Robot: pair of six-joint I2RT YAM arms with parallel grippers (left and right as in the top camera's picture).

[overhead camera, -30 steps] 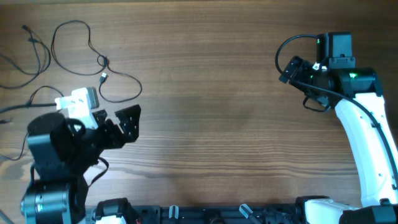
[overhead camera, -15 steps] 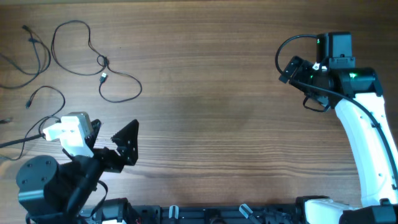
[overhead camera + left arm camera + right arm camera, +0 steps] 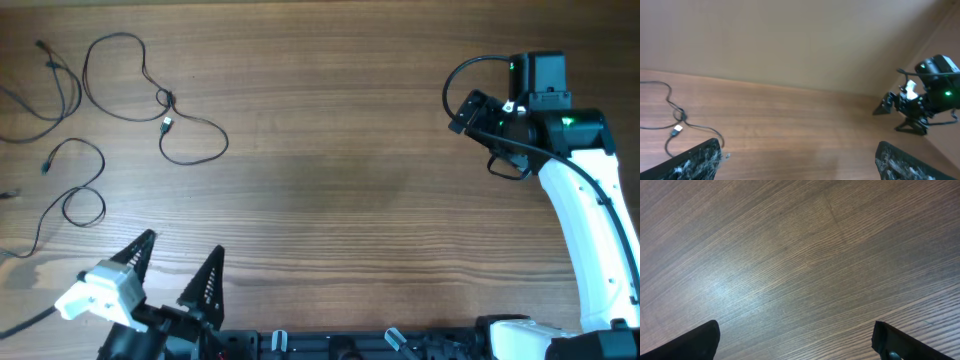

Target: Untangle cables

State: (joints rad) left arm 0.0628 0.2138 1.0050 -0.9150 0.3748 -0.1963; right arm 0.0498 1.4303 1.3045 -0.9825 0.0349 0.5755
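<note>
While left gripper [image 3: 183, 245] (7 o'clock) and right gripper [image 3: 462, 112] (2 o'clock) hold fingers apart and empty, the cables [image 3: 166, 98] at 10 o'clock seem best pinched beside their crossing.

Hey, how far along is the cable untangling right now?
Mostly done, it seems: the cables lie spread apart on the left side of the table. Nothing is in hand; the left pincer and right pincer are both open and empty. Possibly left: the silver-tipped cable crosses itself in a loop.
</note>
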